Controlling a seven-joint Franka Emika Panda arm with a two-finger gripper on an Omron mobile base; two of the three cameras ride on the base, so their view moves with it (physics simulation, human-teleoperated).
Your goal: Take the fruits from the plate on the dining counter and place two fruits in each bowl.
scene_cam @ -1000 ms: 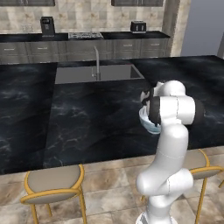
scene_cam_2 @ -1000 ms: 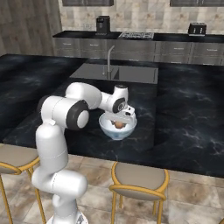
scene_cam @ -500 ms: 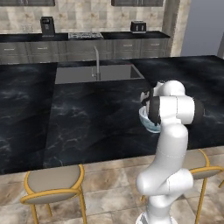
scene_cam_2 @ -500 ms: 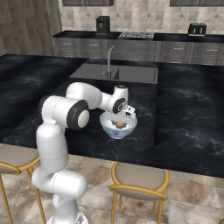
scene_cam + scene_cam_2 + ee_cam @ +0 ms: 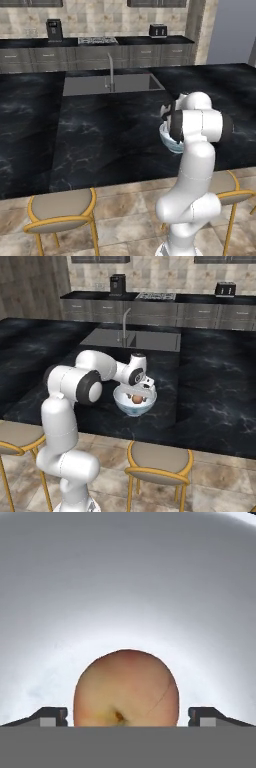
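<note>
A white bowl with a pale blue outside [image 5: 125, 404] stands on the black dining counter [image 5: 210, 376] near its front edge. A tan-orange fruit [image 5: 137, 399] lies in it. My gripper [image 5: 143, 389] hangs right over the bowl, pointing down into it. In the hand view the fruit [image 5: 126, 687] rests on the bowl's white floor [image 5: 125, 577] between my fingertips [image 5: 50, 715], with a gap on each side, so the gripper [image 5: 128, 716] is open. From the left base view my arm hides most of the bowl [image 5: 168, 141]. The plate is out of view.
A sink [image 5: 135, 338] with a faucet [image 5: 125, 323] is sunk into the counter behind the bowl. Yellow-framed stools [image 5: 157, 461] stand along the counter's front edge. A far counter [image 5: 100, 42] carries a coffee machine and a toaster.
The jaws have spread apart and let go of the fruit, which now lies in the bowl. The arm has hardly moved.
</note>
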